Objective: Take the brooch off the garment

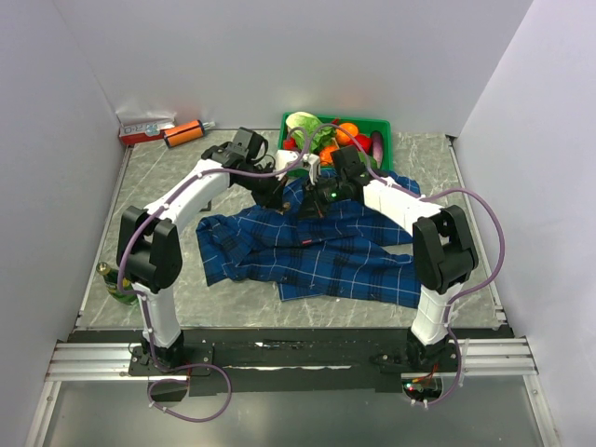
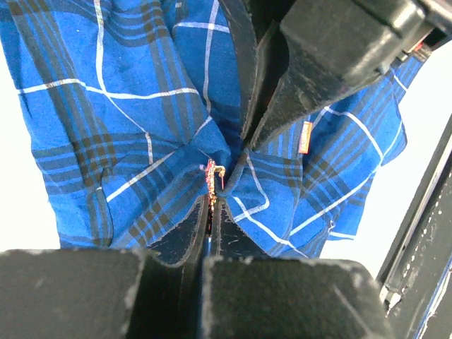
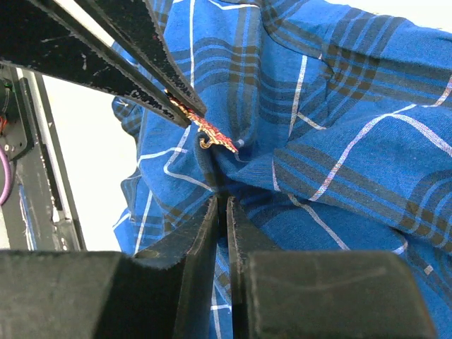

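Matt cloth garment (image 2: pixel 120 99), metallic brooch (image 3: pixel 206 128)

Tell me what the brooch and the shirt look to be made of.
Brooch: likely metal, gold-toned with reddish-pink parts. A thin curled hook shows at its edge, though it is too small to be sure. Shirt: woven cloth, perhaps cotton-like, with a matte finish. It bunches into soft folds and shows no shine.

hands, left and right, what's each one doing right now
left hand: closed on the brooch
right hand: closed on a fold of the garment
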Robot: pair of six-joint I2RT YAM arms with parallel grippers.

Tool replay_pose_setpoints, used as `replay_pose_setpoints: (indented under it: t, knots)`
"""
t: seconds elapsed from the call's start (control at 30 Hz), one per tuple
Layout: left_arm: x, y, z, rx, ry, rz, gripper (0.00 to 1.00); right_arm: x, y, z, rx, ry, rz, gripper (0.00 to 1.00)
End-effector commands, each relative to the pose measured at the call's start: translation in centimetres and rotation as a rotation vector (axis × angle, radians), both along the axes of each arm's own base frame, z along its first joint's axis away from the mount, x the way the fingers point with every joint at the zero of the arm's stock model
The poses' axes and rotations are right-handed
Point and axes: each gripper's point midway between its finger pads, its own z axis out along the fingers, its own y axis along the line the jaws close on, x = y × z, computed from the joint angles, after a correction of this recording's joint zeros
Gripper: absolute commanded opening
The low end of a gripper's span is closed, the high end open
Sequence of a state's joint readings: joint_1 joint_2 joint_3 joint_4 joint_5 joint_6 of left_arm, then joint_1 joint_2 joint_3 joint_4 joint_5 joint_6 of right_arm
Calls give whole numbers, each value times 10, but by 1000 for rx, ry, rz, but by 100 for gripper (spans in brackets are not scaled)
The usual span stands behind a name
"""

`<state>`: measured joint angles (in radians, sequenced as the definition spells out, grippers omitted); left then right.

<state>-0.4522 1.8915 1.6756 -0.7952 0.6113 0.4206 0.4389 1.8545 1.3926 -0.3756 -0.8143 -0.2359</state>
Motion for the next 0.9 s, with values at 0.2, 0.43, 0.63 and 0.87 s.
replay_pose_setpoints:
  t: [0.2, 0.43, 0.63, 0.87]
  knots:
    - [2, -4, 15, -1, -27, -15, 1, 5, 11, 20, 35, -73, 36, 18]
    - [-1, -7, 28, -77, -50, 18, 1, -9, 13, 47, 174, -99, 78, 52]
    - [-17, -10, 40, -234, -66, 55, 1, -15, 13, 51, 218, -90, 106, 58]
    - [-36, -11, 37, -361, 16, 94, 1, -11, 17, 48, 240, -84, 115, 56]
